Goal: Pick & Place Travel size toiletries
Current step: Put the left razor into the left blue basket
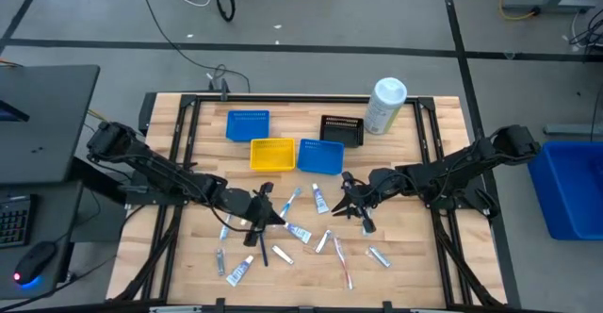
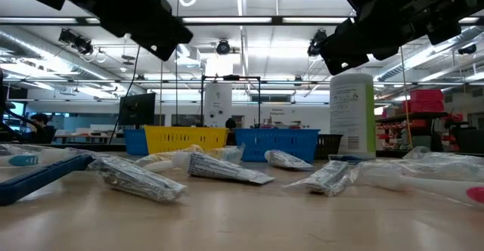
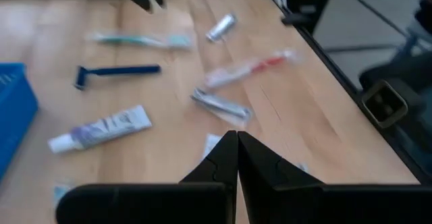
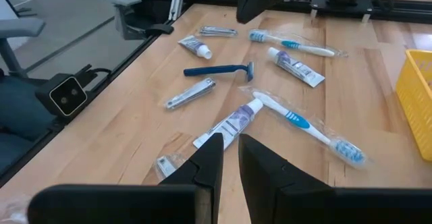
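Note:
Travel size toiletries lie scattered flat on the near half of the wooden table. In the right wrist view I see a blue razor, a white-and-blue tube, a wrapped toothbrush and a silvery clipper-like item. The left wrist view shows a blue razor, a tube, a red toothbrush and a silvery packet. My left gripper hovers shut above the items, holding nothing. My right gripper hovers to their right, open by a narrow gap, with nothing between its fingers.
Beyond the items stand a blue bin, a yellow bin, a second blue bin and a black bin. A large white canister stands near the far right corner. Black frame rails run along the table's sides.

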`<act>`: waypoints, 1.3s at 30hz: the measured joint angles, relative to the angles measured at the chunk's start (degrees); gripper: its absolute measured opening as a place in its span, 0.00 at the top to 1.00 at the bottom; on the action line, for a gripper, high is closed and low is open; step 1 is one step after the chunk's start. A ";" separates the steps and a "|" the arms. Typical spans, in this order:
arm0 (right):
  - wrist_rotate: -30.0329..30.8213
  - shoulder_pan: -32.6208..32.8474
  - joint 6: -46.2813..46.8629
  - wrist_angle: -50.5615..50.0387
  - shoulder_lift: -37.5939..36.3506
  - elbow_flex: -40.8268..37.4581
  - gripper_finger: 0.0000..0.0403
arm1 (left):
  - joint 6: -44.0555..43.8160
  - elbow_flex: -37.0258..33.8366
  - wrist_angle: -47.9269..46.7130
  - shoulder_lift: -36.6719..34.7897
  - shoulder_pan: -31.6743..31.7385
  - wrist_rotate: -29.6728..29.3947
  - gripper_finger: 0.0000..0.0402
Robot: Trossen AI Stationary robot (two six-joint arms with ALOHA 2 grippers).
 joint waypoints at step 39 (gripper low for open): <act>0.01 0.00 -1.70 -0.03 0.00 0.00 0.86 | 8.33 -0.02 -16.82 -0.04 -7.68 -1.85 0.74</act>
